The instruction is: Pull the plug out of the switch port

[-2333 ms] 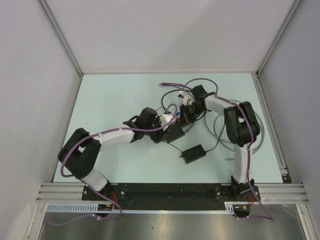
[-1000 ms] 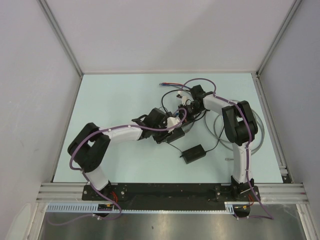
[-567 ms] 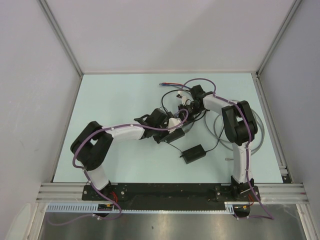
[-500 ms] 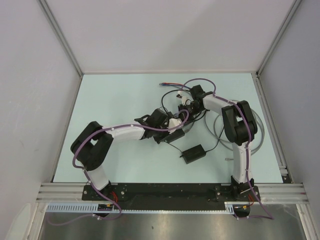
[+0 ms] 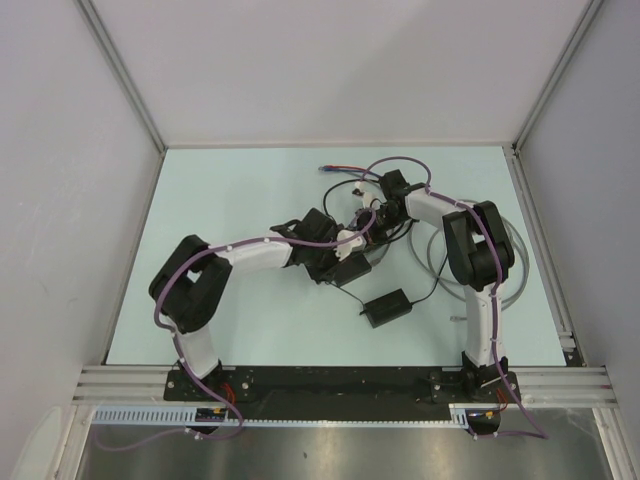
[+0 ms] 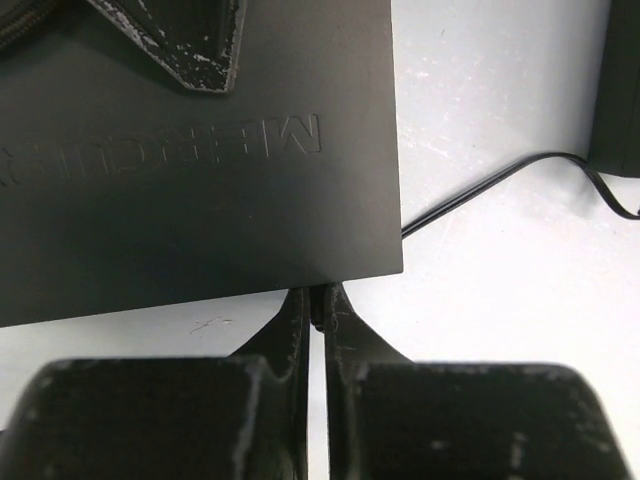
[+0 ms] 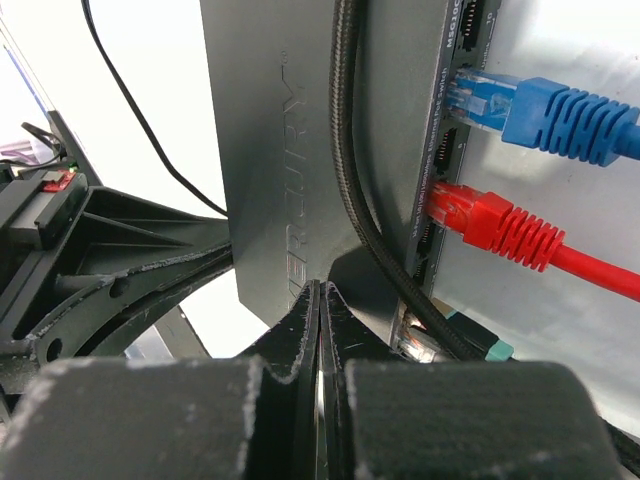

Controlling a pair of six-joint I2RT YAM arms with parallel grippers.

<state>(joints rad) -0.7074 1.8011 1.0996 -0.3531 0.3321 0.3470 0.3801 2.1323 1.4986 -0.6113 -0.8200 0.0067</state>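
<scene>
The switch is a flat matte-black box with embossed lettering; in the top view it lies mid-table, mostly under the arms. Its port edge holds a blue plug, a red plug and a clear plug on a teal-tipped cable. A black braided cable runs across the top. My left gripper is shut, tips against the box's plain near edge. My right gripper is shut, tips resting on the box's top next to the ports.
A thicker black power-adapter brick lies in front of the switch, with a thin black lead. Grey cable loops lie by the right arm. Red and blue cable ends trail behind. Grey walls enclose the table.
My left arm has come down slightly, closing its gripper at the switch. My right gripper has stayed in place over the switch.
</scene>
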